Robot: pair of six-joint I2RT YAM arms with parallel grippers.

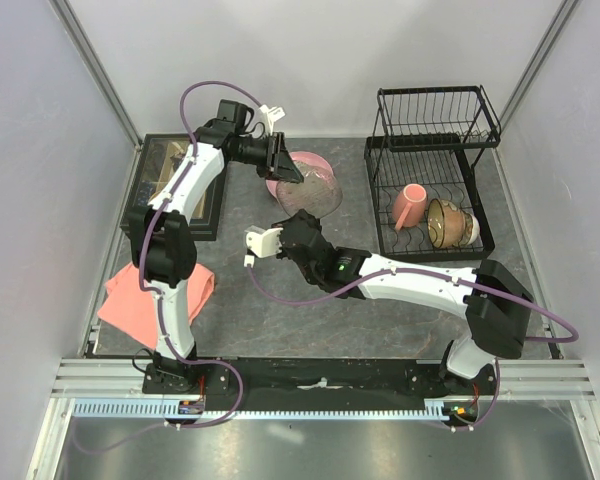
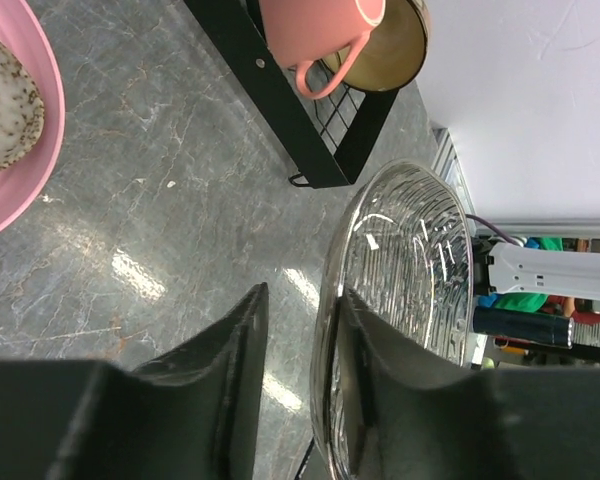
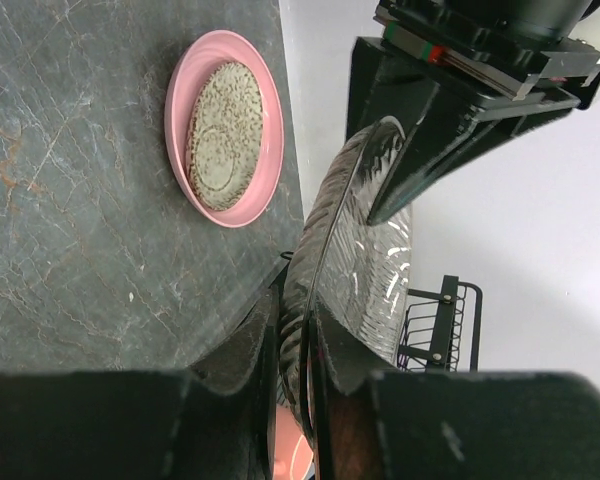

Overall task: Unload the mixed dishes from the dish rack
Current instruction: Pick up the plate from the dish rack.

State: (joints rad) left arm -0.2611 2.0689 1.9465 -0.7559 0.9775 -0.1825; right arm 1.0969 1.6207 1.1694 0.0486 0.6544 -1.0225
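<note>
Glass plate (image 1: 320,192) | rim between closing left jaws and gripped by right jaws | apart from dish rack (image 1: 430,254)

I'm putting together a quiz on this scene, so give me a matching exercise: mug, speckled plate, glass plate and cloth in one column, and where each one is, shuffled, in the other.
Things:
1 mug
2 speckled plate
3 glass plate
4 cloth

Places:
A on the pink plate
B on the table, at its left side
C in the rack
D between the fingers of the left gripper and the right gripper

Pairs: 1-C, 2-A, 3-D, 4-B
</note>
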